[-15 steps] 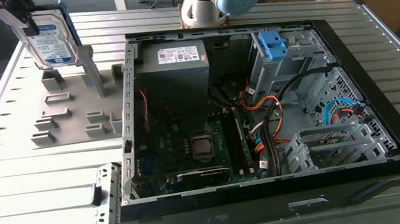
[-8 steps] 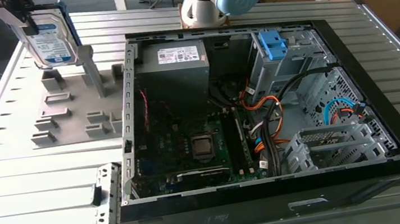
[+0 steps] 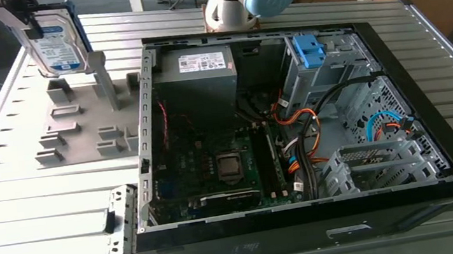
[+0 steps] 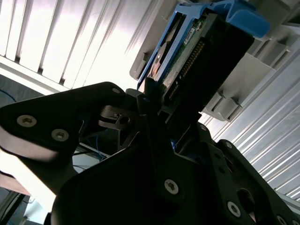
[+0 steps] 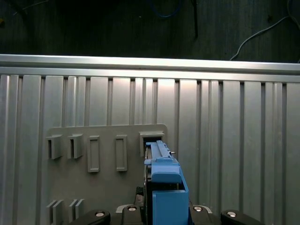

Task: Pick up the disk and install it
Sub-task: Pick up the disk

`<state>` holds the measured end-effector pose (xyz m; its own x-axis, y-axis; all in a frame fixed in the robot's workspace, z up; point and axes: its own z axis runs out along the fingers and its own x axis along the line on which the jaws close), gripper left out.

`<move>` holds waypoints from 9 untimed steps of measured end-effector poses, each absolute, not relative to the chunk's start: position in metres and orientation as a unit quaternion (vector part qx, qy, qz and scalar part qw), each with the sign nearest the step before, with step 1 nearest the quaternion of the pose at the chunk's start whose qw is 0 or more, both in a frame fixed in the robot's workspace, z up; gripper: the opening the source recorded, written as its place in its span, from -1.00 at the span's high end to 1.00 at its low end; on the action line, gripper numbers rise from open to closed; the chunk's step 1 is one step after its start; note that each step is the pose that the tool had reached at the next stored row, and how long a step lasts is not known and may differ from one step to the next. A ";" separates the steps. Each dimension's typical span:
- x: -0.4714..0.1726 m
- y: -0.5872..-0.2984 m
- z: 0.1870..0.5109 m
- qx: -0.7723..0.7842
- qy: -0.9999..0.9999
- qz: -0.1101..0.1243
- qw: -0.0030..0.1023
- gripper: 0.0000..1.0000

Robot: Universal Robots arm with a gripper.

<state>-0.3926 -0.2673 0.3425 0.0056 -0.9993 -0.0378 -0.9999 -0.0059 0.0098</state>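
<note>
One disk (image 3: 59,47) upright in gripper (image 4: 157,105), lower edge over grey rack (image 3: 65,129)

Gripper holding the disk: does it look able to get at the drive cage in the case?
Likely yes. The gripper grips the disk outside the case, whose side is open; nothing covers the drive cage by the blue latch.

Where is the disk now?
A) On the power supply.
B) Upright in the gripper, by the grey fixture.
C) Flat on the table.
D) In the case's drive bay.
B: the gripper is shut on the upright disk beside the grey fixture, outside the open case.
</note>
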 end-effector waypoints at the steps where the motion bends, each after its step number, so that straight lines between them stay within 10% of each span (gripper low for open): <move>1: -0.393 -0.267 0.343 -0.709 0.705 0.017 0.010 0.27; 9: -0.393 -0.267 0.345 -0.709 0.705 0.017 0.010 0.27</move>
<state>-0.3926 -0.2673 0.3448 0.0056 -0.9993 -0.0377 -0.9999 -0.0059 0.0099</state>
